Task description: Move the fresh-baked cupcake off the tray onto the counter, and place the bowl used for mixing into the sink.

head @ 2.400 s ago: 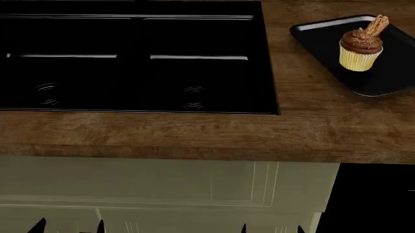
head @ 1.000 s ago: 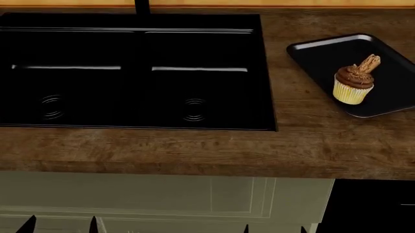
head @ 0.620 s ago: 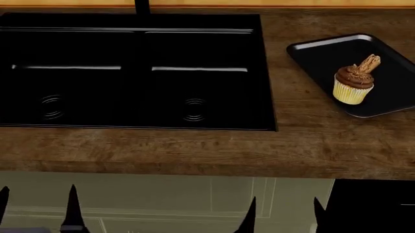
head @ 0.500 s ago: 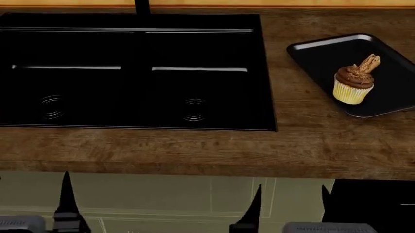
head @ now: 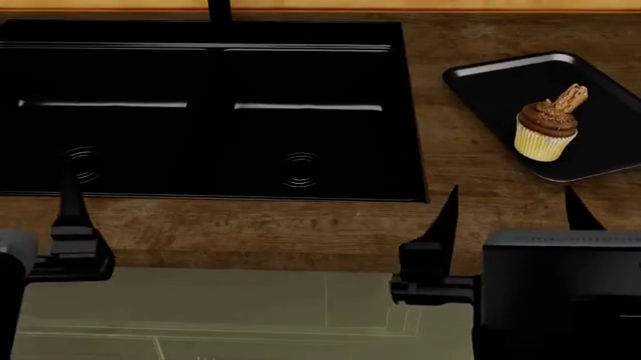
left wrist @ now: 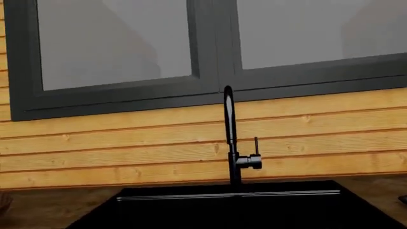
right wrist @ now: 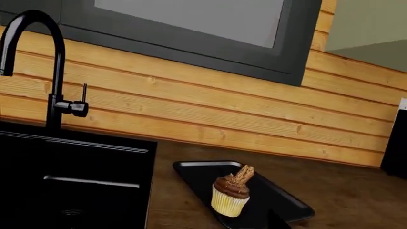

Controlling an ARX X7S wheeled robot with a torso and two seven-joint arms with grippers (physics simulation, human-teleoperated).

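Observation:
The cupcake point(head: 547, 127) point(right wrist: 231, 196) stands upright on the black tray point(head: 501, 82) point(right wrist: 197, 174) at the right of the counter point(head: 300, 225). The sink point(head: 300, 67) point(left wrist: 229, 210) point(right wrist: 76, 181) fills the left. My right gripper point(head: 511, 214) is open over the counter's front edge, short of the tray, nothing between its fingers. Of my left gripper only one finger point(head: 70, 202) shows, at the sink's front edge, with its partner past the frame's edge. A brown streaky sliver point(left wrist: 3, 202) sits at the frame edge, too little to tell whether it is the bowl.
A black tap point(left wrist: 230, 133) point(right wrist: 54, 71) rises behind the sink against yellow pine boards point(left wrist: 127, 152) and a dark window frame. Pale cabinet fronts point(head: 251, 307) lie below the counter edge. A black object point(right wrist: 397, 138) stands at the far right of the counter.
Both grippers rose from the bottom edge of the head view up to the counter's front edge. Cupcake and tray stayed put over the last second.

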